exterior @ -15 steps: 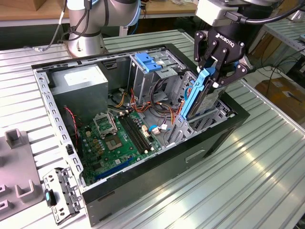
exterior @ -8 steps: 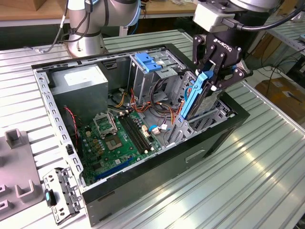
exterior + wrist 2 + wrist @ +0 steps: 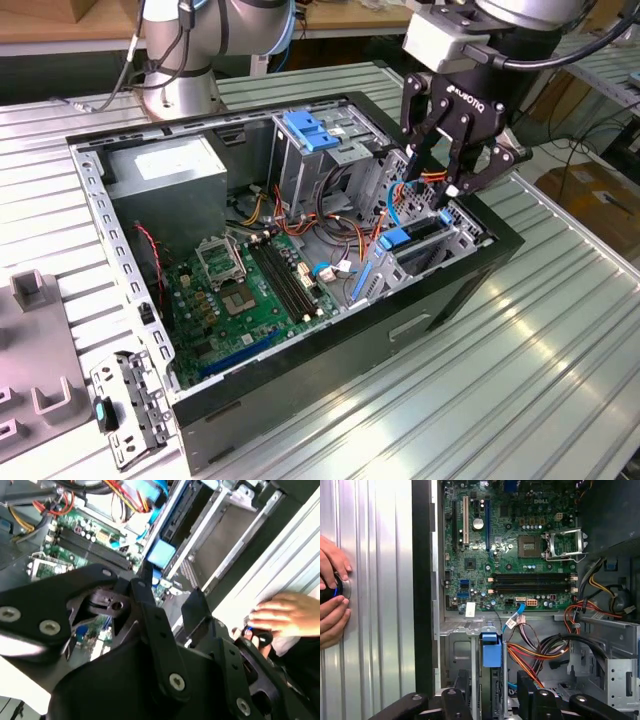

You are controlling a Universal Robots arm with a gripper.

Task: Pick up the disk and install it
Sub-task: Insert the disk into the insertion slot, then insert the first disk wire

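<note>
Apparently near done: the dark flat metal disk with blue plastic rails (image 3: 420, 236) sat in the drive bay of the open black computer case (image 3: 450, 300). The black end effector (image 3: 440, 180) hovered just above it, fingers apart and empty. Full seating couldn't be confirmed. Counts: one disk, one case, one green motherboard (image 3: 250, 290).

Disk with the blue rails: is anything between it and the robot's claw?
Nothing visible does. The gripper hangs open just above the disk, which sits on edge in the metal bay at the case's corner. Loose cables run beside that bay, not across the gap.
</note>
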